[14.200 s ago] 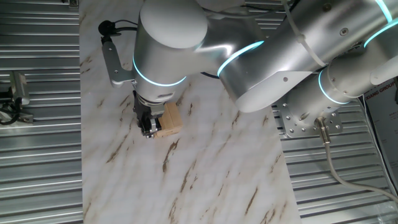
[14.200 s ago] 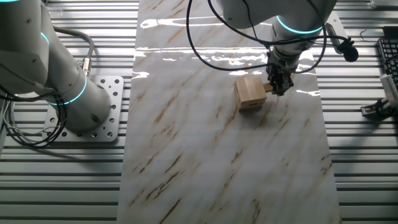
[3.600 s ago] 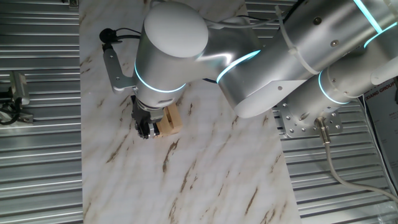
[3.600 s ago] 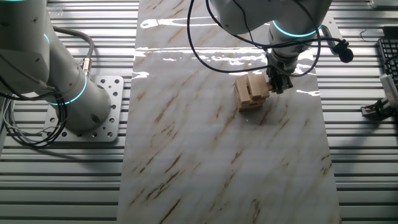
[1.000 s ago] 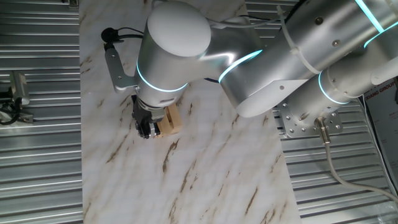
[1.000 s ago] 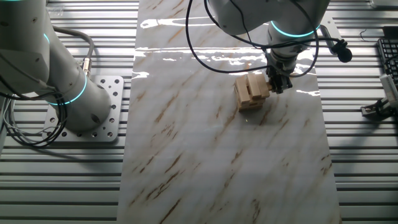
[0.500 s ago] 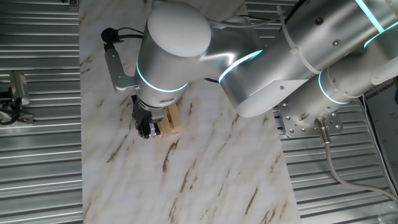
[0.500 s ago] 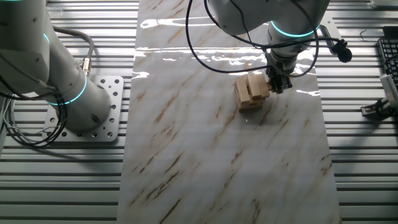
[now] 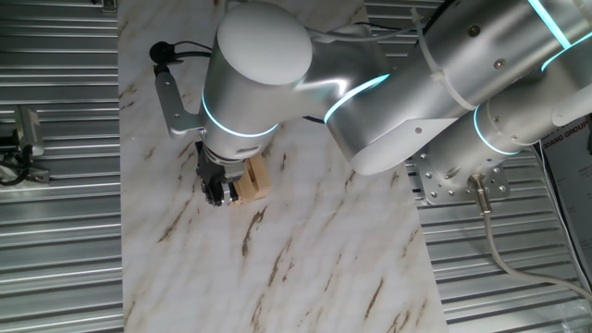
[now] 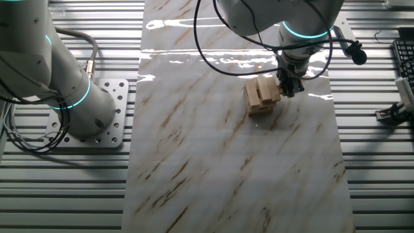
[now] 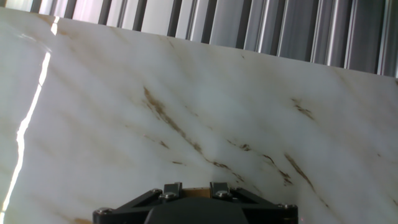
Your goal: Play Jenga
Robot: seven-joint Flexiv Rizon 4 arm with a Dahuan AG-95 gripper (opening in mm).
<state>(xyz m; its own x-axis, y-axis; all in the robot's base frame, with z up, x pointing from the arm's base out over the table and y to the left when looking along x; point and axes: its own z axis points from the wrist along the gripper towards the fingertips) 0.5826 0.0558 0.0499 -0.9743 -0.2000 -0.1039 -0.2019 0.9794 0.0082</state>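
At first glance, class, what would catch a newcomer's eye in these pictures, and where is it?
The big silver robot arm with glowing teal rings fills the upper part of one fixed view. Below it, a small Jenga stack of tan blocks sits on the marble-patterned table, with the dark gripper right against its side.

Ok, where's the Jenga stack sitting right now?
In the other fixed view the Jenga stack sits on the marble table, toward its far right part, with the hand right against its right side.

Bright, sharp, glare on table (image 10: 194,61)
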